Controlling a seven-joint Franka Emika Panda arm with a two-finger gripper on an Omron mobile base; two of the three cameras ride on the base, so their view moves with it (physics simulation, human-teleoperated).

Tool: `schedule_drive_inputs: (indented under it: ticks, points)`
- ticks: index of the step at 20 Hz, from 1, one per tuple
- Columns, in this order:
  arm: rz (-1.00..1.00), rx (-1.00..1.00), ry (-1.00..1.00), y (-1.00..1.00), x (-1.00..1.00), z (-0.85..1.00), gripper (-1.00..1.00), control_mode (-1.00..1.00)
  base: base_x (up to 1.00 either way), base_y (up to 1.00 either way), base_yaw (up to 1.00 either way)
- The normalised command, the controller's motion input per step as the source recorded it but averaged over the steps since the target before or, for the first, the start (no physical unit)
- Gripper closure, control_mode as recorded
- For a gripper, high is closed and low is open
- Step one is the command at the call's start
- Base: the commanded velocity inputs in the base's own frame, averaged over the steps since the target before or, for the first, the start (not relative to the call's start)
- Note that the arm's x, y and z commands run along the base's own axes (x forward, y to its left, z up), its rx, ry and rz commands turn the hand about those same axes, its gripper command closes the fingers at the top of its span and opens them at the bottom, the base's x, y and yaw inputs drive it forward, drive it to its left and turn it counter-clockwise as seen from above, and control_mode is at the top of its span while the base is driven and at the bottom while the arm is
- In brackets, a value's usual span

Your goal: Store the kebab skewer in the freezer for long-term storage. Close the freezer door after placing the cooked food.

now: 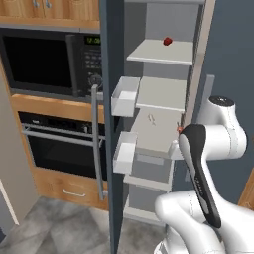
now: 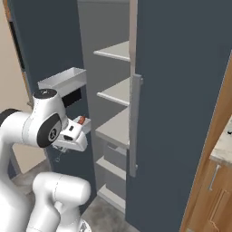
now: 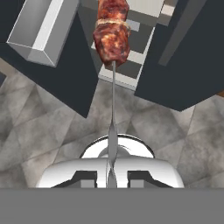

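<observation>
My gripper (image 3: 111,177) is shut on the thin metal stick of the kebab skewer (image 3: 113,37), whose reddish-brown meat chunks sit at its far end. In the right base view the gripper (image 2: 74,132) is level with the middle shelves, just outside the freezer (image 2: 117,93), with the meat (image 2: 81,120) pointing up from it. In the left base view a bit of the meat (image 1: 179,129) shows at the freezer's right front edge, behind my forearm. The freezer door (image 1: 113,149) stands wide open to the left, with white bins (image 1: 125,96) on its back.
A small round red item (image 1: 167,41) lies on the upper shelf. The plain slate-grey door (image 2: 181,99) with its bar handle (image 2: 134,127) is shut at the right. A black microwave (image 1: 47,62) and oven (image 1: 59,149) stand left of the open door. Grey tiled floor (image 3: 39,127) lies below.
</observation>
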Motion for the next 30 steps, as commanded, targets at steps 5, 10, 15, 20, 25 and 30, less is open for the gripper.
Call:
schedule_drive_inputs:
  ticks: [5,10,15,20,25,30]
  points:
    - [0.00,0.00,0.00,0.00,0.00,0.00,1.00,1.00,0.20,0.19,-0.06]
    - [0.00,0.00,0.00,0.00,0.00,0.00,1.00,1.00,0.43,-0.01,-0.03]
    - [0.00,0.00,0.00,0.00,0.00,0.00,1.00,1.00,0.47,0.00,-0.03]
    - [0.00,0.00,0.00,0.00,0.00,0.00,1.00,1.00,0.48,0.00,-0.01]
    - [0.00,0.00,0.00,0.00,0.00,0.00,1.00,1.00,0.52,0.00,0.00]
    - [0.00,0.00,0.00,0.00,0.00,0.00,1.00,1.00,0.40,0.15,-0.01]
